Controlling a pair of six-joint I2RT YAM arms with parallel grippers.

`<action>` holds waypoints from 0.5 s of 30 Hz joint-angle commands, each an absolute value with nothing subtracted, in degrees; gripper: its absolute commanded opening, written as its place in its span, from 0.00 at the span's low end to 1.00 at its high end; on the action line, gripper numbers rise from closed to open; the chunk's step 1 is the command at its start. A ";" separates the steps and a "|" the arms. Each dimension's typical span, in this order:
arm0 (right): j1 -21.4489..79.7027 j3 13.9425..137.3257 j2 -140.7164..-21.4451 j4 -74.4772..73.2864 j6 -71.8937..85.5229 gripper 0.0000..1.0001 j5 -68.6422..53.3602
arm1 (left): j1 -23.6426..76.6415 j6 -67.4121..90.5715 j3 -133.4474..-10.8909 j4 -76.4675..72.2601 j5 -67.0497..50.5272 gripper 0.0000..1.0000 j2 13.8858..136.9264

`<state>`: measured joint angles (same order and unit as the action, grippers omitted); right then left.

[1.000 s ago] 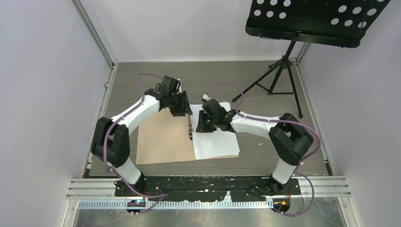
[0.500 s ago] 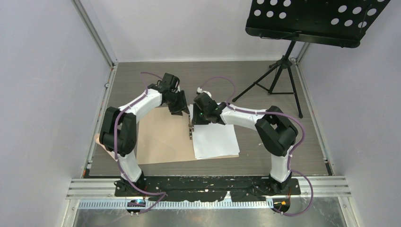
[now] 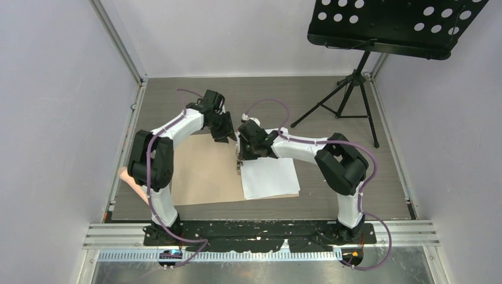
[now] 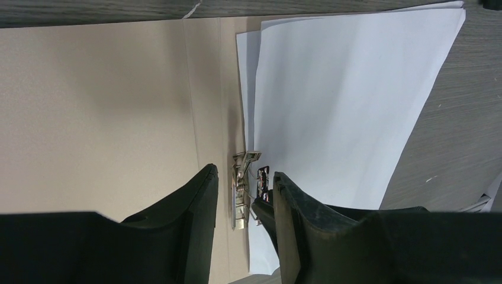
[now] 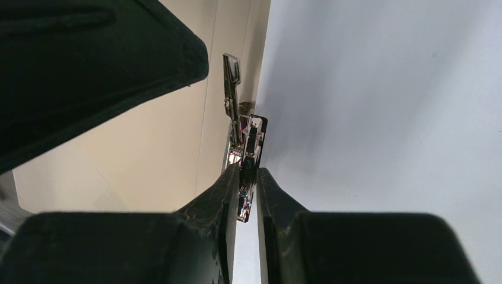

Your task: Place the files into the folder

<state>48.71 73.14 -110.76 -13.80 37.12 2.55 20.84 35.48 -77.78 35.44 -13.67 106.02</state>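
The tan folder (image 3: 207, 174) lies open on the table, with a metal clip (image 3: 238, 164) at its crease. The white files (image 3: 269, 177) lie on its right leaf. My right gripper (image 3: 241, 155) is shut on the clip's raised lever (image 5: 250, 139), with folder (image 5: 166, 148) to the left and files (image 5: 385, 118) to the right. My left gripper (image 3: 228, 137) is open just above the clip (image 4: 241, 195), one finger on each side, touching nothing. The left wrist view shows the folder (image 4: 106, 106) and files (image 4: 343, 100).
A black music stand (image 3: 396, 23) on a tripod (image 3: 349, 94) stands at the back right. Pale walls close in the left, back and right. A pinkish thing (image 3: 125, 176) shows at the table's left edge beside the left arm.
My right gripper has moved left and farther back to the crease and its elbow has swung in. My left arm's elbow has pulled in and the gripper shifted slightly back.
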 commanded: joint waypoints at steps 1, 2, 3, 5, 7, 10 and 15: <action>49.29 74.03 -109.27 -14.57 36.10 0.19 3.78 | 20.22 35.19 -80.12 35.43 -14.63 0.39 106.52; 49.34 73.94 -109.12 -14.78 36.03 0.19 3.73 | 20.17 35.18 -80.26 35.46 -14.73 0.39 106.67; 49.43 73.93 -109.10 -14.95 35.99 0.18 3.66 | 20.13 35.16 -80.43 35.52 -14.89 0.38 106.84; 49.43 73.84 -109.24 -15.24 35.95 0.18 3.39 | 20.13 35.22 -80.72 35.54 -14.95 0.38 106.98; 49.62 73.74 -109.43 -15.58 35.91 0.18 2.93 | 20.13 35.24 -80.82 35.58 -15.03 0.38 106.76; 50.12 73.23 -109.59 -15.73 36.06 0.17 2.53 | 20.04 35.30 -80.88 35.62 -15.05 0.38 106.30; 50.79 73.05 -109.85 -16.03 36.57 0.17 2.67 | 19.95 35.46 -80.89 35.76 -15.24 0.37 105.96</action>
